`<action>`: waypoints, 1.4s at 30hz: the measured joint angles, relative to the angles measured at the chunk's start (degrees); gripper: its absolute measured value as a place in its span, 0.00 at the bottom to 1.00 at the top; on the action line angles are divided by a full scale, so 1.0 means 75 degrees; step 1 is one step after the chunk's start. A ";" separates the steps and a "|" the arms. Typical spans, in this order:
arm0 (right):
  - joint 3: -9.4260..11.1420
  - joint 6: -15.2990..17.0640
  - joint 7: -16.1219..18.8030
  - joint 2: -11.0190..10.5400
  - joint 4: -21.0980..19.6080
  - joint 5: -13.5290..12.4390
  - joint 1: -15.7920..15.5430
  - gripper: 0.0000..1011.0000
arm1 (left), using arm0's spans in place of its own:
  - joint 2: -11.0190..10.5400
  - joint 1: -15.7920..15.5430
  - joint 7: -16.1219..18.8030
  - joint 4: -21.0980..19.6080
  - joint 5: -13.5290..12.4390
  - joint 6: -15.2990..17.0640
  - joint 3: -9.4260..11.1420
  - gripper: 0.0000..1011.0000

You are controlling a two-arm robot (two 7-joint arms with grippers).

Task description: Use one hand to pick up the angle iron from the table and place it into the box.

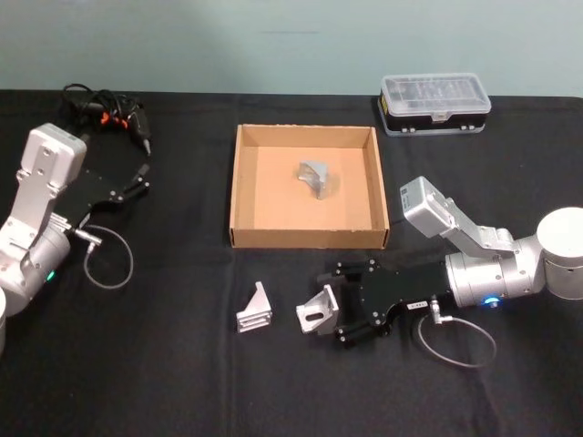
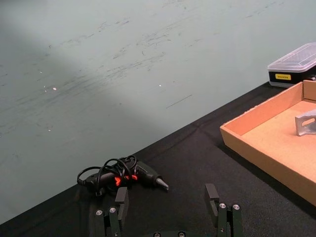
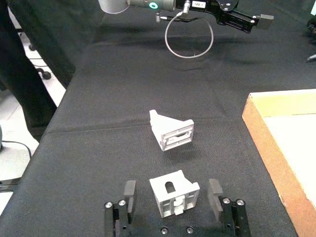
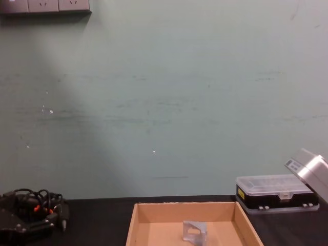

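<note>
Head view first: where is the right gripper (image 1: 335, 305) sitting?

It is lying low over the table (image 1: 182, 382), just in front of the box (image 1: 308, 238), and reaching toward the robot's left. Its fingers (image 3: 129, 191) are standing spread, one on each side of the first angle iron (image 1: 314, 312). The right wrist view is showing a gap on both sides, so the fingers are bracketing the piece without touching it.

Is that piece resting on the table?

It is looking that way, though I cannot tell for certain. The second angle iron (image 1: 255, 309) is lying on the table just to the left of the first one, apart from the gripper.

And the box?

It is sitting open near the middle of the table. The third angle iron (image 1: 316, 176) is lying inside it, toward the far wall. The chest view is showing that same piece from the side.

What is the left gripper (image 1: 138, 178) doing?

It is hanging over the left side of the table, well apart from the box, with its fingers (image 2: 121, 200) held apart. A black tool (image 1: 127, 114) wound with cables is lying beyond it, near the far edge.

Anything more?

A clear-lidded plastic case (image 1: 435, 103) is sitting beyond the box's far right corner.
</note>
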State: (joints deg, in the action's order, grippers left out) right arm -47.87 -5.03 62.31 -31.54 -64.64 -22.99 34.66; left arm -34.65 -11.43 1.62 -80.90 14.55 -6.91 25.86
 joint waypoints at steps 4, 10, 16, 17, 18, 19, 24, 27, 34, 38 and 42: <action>0.0002 0.0003 0.0002 -0.0005 -0.0009 0.0000 -0.0004 0.83 | 0.0000 0.0000 0.0000 0.0000 0.0000 0.0000 0.0000 1.00; 0.0007 0.0008 0.0004 -0.0010 -0.0020 0.0000 -0.0008 0.66 | 0.0000 0.0000 0.0000 0.0000 0.0000 0.0000 0.0001 1.00; 0.0011 0.0014 0.0011 -0.0014 -0.0025 0.0000 -0.0012 0.48 | 0.0000 0.0000 0.0000 0.0000 0.0000 0.0000 0.0000 1.00; 0.0011 0.0015 0.0013 -0.0015 -0.0026 0.0000 -0.0013 0.47 | 0.0000 0.0000 0.0000 0.0000 0.0000 0.0000 0.0000 1.00; 0.0011 0.0016 0.0013 -0.0015 -0.0027 -0.0001 -0.0014 0.47 | 0.0000 0.0000 0.0000 0.0000 0.0000 0.0000 0.0000 1.00; 0.0011 0.0017 0.0015 -0.0016 -0.0027 0.0000 -0.0014 0.47 | 0.0000 0.0000 0.0000 0.0000 0.0000 0.0000 0.0000 1.00; 0.0011 0.0018 0.0017 -0.0019 -0.0031 0.0000 -0.0016 0.47 | 0.0000 0.0000 0.0000 0.0000 0.0000 0.0000 0.0000 1.00; 0.0012 0.0018 0.0017 -0.0019 -0.0033 -0.0001 -0.0016 0.47 | 0.0000 0.0000 0.0000 0.0000 0.0000 0.0000 0.0000 1.00; 0.0255 0.0391 -0.0025 -0.0086 -0.0351 -0.0457 -0.0041 0.47 | 0.0000 0.0000 0.0000 0.0000 0.0000 0.0000 0.0000 1.00; 0.0412 0.0671 -0.0093 -0.0133 -0.0621 -0.0757 0.0036 0.47 | 0.0000 -0.0001 0.0000 0.0000 0.0000 0.0000 0.0000 1.00; 0.0498 0.0963 -0.0329 -0.0152 -0.0793 -0.0873 0.0208 0.47 | 0.0000 -0.0001 0.0000 0.0000 0.0000 0.0000 0.0000 1.00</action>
State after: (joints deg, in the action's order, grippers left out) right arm -44.14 2.19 59.85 -32.69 -70.59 -29.54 36.22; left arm -34.65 -11.43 1.62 -80.90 14.55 -6.91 25.86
